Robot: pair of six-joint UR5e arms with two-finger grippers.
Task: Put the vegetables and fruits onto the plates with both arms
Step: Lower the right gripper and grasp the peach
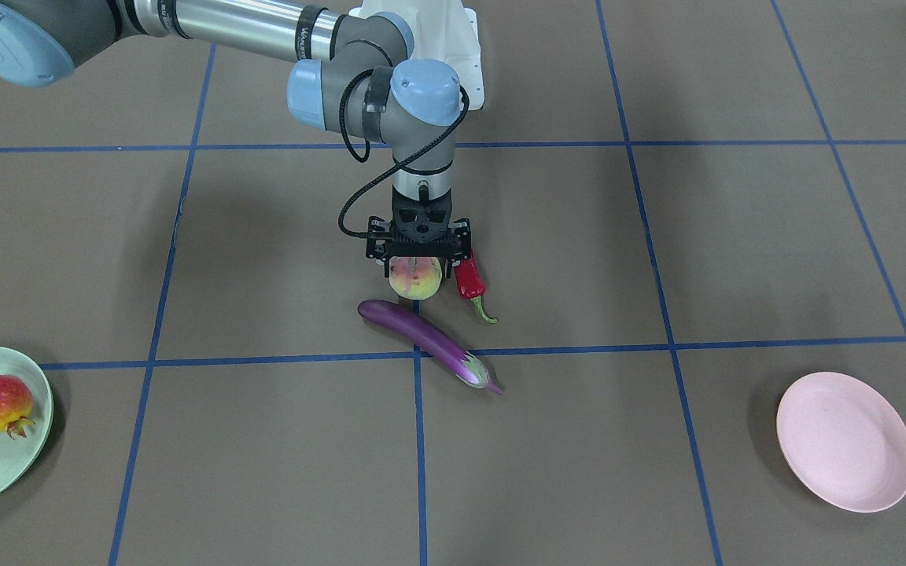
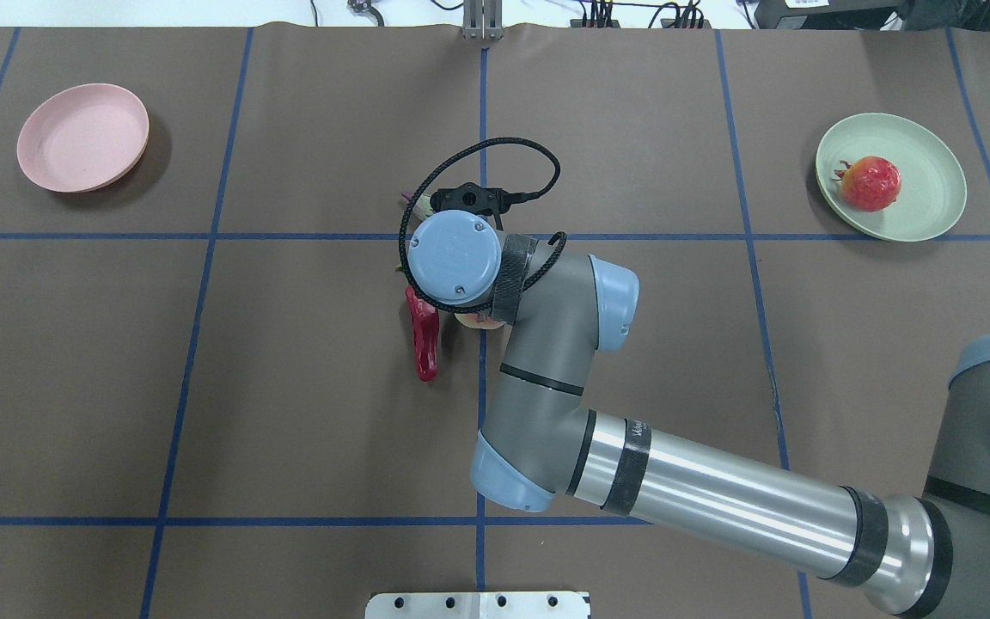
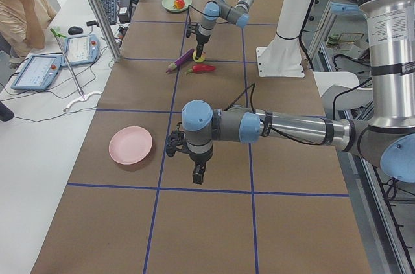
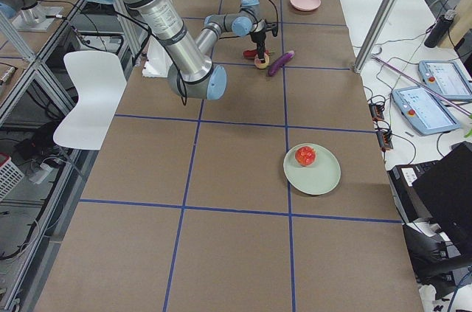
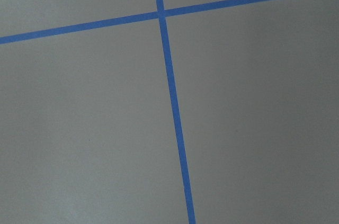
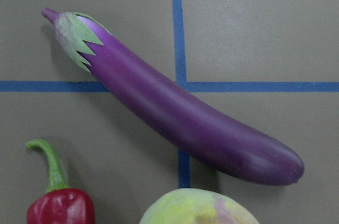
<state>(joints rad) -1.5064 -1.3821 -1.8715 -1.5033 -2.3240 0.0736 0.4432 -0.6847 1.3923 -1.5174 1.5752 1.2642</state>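
Observation:
My right gripper (image 1: 418, 271) stands straight down at the table's middle with its jaws on either side of the pink-yellow-green peach (image 1: 415, 281), wide open just above the table. The red chili (image 1: 469, 279) lies just beside the gripper. The purple eggplant (image 1: 429, 342) lies slantwise in front of the peach and fills the right wrist view (image 6: 185, 123). The bumpy red-and-yellow fruit (image 2: 870, 183) lies on the pale green plate (image 2: 933, 185). The pale pink plate (image 2: 82, 137) holds nothing. My left gripper (image 3: 198, 175) hangs over bare table near the pink plate; I cannot tell whether it is open.
Blue tape lines (image 5: 172, 113) cross the brown table cover. The white pedestal base (image 1: 453, 47) stands behind the right gripper. A person (image 3: 26, 8) sits at a side desk with tablets, off the table.

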